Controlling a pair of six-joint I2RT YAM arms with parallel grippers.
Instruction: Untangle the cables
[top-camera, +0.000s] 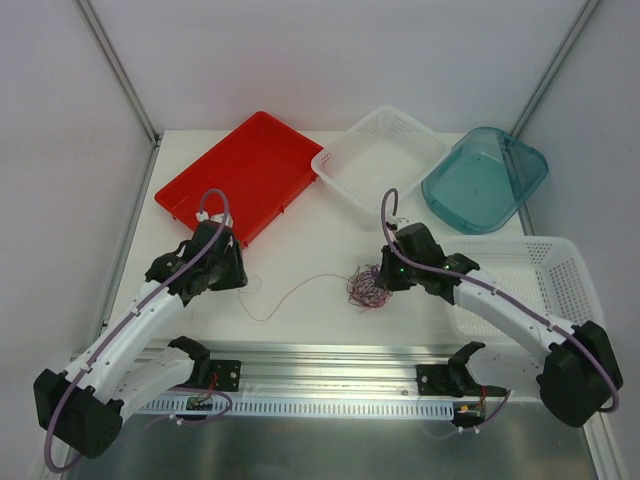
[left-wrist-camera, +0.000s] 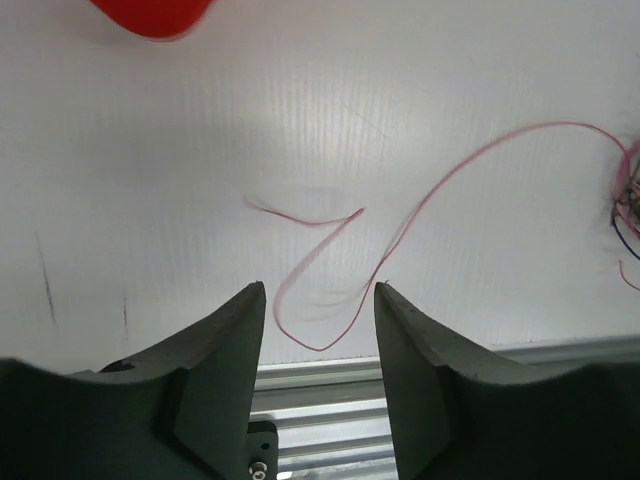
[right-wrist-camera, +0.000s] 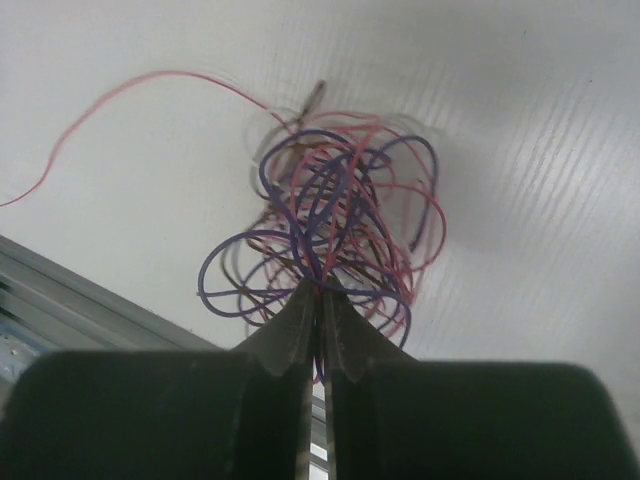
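Top view: a tangle of thin purple, red and dark looped wires lies on the white table at the right gripper's tips, and one loose pinkish strand runs toward the left gripper. Left wrist view: the jaws stand apart, and the strand's end loop lies on the table between them. Only the right wrist view shows the right jaws clenched on purple and red loops.

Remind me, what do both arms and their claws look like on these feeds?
They match. The left arm and right arm have white links between black joint housings, with a thick lilac cable running along each. The left claw and right claw each have two dark grey, matte, wedge-shaped fingers tapering to tips.
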